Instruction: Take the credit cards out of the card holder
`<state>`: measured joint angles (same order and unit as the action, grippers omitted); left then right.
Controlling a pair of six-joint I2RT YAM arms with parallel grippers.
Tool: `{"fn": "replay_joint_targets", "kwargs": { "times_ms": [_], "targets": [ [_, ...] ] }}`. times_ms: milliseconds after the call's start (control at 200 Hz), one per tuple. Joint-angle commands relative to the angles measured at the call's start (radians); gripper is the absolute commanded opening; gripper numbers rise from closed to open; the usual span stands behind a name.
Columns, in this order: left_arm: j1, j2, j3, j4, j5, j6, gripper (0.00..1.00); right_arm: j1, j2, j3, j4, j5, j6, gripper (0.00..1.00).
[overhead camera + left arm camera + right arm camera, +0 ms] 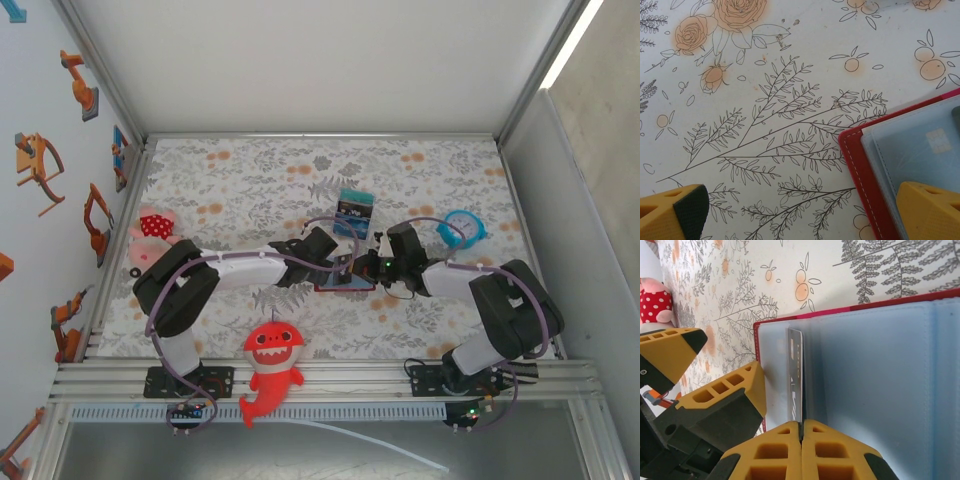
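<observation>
A small dark red folding card holder [345, 283] with bluish-grey inner panels lies open and flat on the floral-printed surface [250, 170], near the middle, between the two arms. The right fingers [832, 450] are pressed together, clamped on the near end of a thin credit card [795, 372] that is seen almost edge-on, standing up from the holder's left panel close to its red border. Whether the card's far end sits inside a pocket cannot be told.

The left fingers [930, 212] are wide apart and hold nothing. One yellow finger hangs over the corner of the holder's pale panel, the other over the bare surface beside it. A second card with a chip [938, 141] shows faintly through that translucent panel.

A teal, blue and black striped block [354, 212] stands just beyond the holder, and a blue alarm clock [462, 229] sits to its right. A red shark plush [270, 365] lies at the near edge, and a pink plush in red polka dots [152, 235] at the left edge.
</observation>
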<state>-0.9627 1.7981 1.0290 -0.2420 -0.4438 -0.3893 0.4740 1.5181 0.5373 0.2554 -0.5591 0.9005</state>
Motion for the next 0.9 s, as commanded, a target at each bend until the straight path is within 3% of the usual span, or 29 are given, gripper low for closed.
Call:
{"fn": "replay_joint_targets", "kwargs": {
  "times_ms": [0,511,896],
  "targets": [
    [-0.008,-0.048,0.026,-0.042,0.008,0.033,0.97,-0.005,-0.001,0.023,-0.040,0.016,-0.024,0.00],
    [-0.035,0.033,0.073,0.001,0.032,0.070,0.97,-0.005,-0.019,0.031,-0.062,0.016,-0.023,0.00],
    [-0.036,0.079,0.072,-0.006,0.054,0.056,0.97,-0.003,-0.006,0.011,0.006,-0.003,0.008,0.16]
  ]
}}
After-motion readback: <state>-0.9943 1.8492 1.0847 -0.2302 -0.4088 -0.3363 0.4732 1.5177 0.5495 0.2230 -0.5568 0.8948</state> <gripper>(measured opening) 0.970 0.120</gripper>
